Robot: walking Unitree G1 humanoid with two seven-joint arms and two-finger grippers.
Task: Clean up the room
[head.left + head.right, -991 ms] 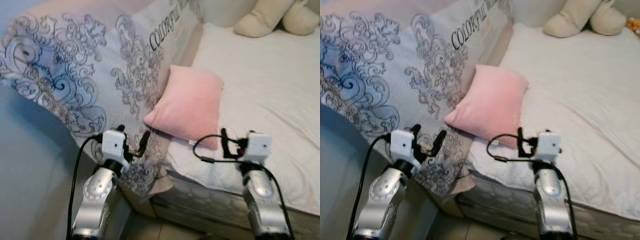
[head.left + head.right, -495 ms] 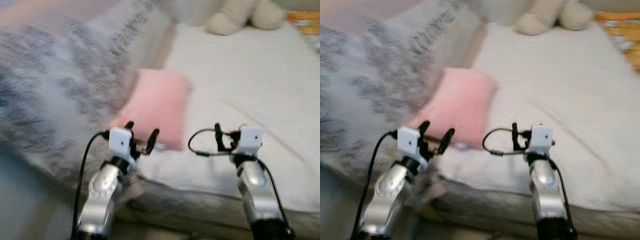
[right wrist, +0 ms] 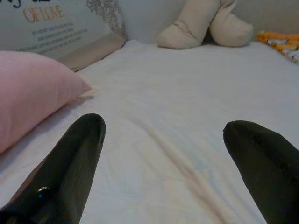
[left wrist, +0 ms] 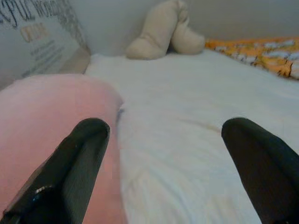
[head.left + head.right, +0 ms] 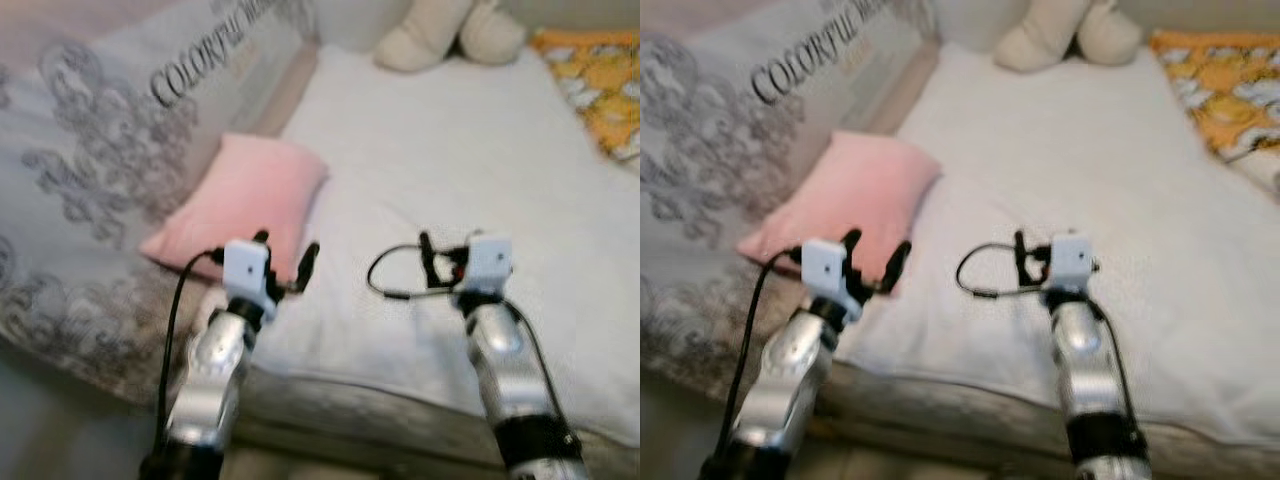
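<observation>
A pink pillow [image 5: 240,205] lies on a white bed [image 5: 450,170], at the bed's left side, against a large grey quilt printed with scrollwork and the word "COLORFUL" [image 5: 100,150]. The pillow is oblong. Its long axis runs on a slant, from a near corner by the bed's front left edge up and away toward the head of the bed, and its far corner points to the top right of the head views.

The left gripper [image 5: 284,265] hovers over the front edge of the bed with its two black fingers [image 4: 70,168] spread wide apart, gripping nothing. The near end of the pillow sits just ahead of these fingers, and in the left wrist view it lies mostly before one finger while bare sheet lies before the other.

The right gripper [image 5: 428,262] hovers over plain white sheet, its fingers [image 3: 65,163] also spread and empty. The pillow lies off to the left of these fingers, well apart from them.

Far beyond both pairs of fingers, a cream plush toy [image 5: 440,35] rests at the head of the bed. An orange patterned blanket [image 5: 595,75] lies at the bed's far right side.
</observation>
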